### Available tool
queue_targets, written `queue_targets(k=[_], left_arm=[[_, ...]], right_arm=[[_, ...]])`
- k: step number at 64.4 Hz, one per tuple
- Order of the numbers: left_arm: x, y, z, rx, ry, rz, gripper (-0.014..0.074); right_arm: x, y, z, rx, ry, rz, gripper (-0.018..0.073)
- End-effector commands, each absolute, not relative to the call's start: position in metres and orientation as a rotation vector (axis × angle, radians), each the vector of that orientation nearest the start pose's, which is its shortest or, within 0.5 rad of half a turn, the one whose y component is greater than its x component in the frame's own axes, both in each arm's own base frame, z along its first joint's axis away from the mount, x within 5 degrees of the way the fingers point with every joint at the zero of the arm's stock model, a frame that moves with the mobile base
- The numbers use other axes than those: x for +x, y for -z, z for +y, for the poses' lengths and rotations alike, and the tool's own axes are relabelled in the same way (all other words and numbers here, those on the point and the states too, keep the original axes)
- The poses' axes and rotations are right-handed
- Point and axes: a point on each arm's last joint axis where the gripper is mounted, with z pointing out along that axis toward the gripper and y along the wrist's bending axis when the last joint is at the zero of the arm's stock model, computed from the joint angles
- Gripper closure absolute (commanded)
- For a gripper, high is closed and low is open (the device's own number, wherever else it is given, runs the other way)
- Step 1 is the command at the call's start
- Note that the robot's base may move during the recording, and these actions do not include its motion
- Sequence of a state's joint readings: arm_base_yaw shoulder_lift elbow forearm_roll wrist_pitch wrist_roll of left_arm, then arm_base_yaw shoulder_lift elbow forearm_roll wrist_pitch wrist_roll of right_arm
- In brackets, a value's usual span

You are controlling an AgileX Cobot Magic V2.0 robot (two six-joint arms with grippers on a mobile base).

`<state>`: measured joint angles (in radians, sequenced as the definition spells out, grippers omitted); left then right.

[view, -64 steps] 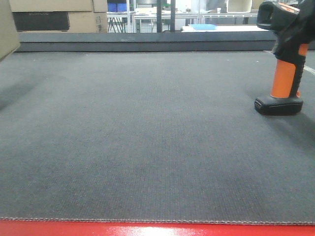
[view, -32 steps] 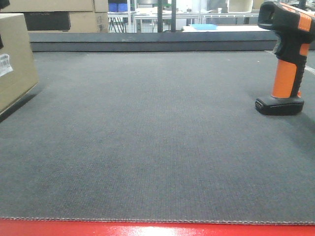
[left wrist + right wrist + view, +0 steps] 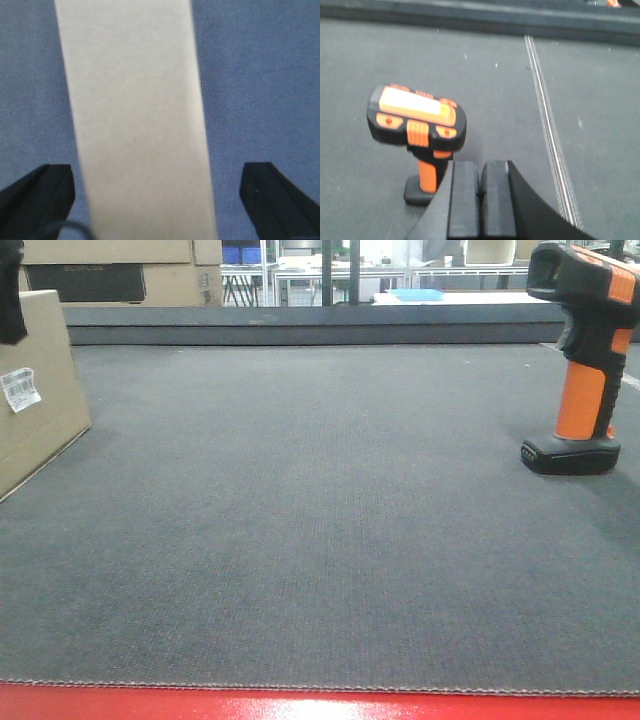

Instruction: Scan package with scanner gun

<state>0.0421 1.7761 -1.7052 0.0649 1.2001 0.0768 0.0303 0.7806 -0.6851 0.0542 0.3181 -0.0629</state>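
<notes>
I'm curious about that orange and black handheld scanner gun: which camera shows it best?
The right wrist view: the scanner gun shows whole, from above. The front view crops its head at the edge. The left wrist view misses it.

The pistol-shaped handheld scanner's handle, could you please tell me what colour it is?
Orange handle on the scanner gun, above a flat black base; clearest in the front-facing view.

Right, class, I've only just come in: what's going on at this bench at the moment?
A two-armed robot is setting up to scan a package. The left gripper is open, its fingers astride the cardboard package at the mat's left edge, white barcode label facing inward. The scanner gun stands upright on its base at the right, untouched; the right gripper sits shut just behind it.
</notes>
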Motion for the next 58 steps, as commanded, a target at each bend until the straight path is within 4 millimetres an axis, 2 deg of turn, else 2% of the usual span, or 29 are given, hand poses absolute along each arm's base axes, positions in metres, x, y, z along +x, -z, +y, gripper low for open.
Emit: queue_targets(k=[1, 12, 23, 26, 48, 58], left_arm=[[0.365, -0.356, 0.018, 0.057, -0.110, 2.706, 0.0069], [0.337, -0.388, 0.015, 0.049, -0.081, 2.573, 0.0069], [0.298, -0.394, 0.010, 0.036, -0.033, 2.402, 0.0123], [0.287, -0.392, 0.009, 0.033, -0.026, 2.370, 0.0162], [0.189, -0.369, 0.006, 0.024, -0.052, 1.995, 0.0697], [0.153, -0.354, 0.005, 0.021, -0.064, 1.795, 0.0708]], right_arm=[[0.162, -0.341, 0.005, -0.061, -0.009, 1.904, 0.0712], [0.161, -0.338, 0.005, -0.062, -0.010, 1.930, 0.0712], [0.150, -0.324, 0.005, -0.062, -0.010, 1.934, 0.0712], [0.147, -0.320, 0.005, -0.061, -0.009, 1.921, 0.0712], [0.102, -0.291, 0.003, -0.055, -0.006, 1.789, 0.0712], [0.081, -0.284, 0.003, -0.050, -0.009, 1.711, 0.0712]])
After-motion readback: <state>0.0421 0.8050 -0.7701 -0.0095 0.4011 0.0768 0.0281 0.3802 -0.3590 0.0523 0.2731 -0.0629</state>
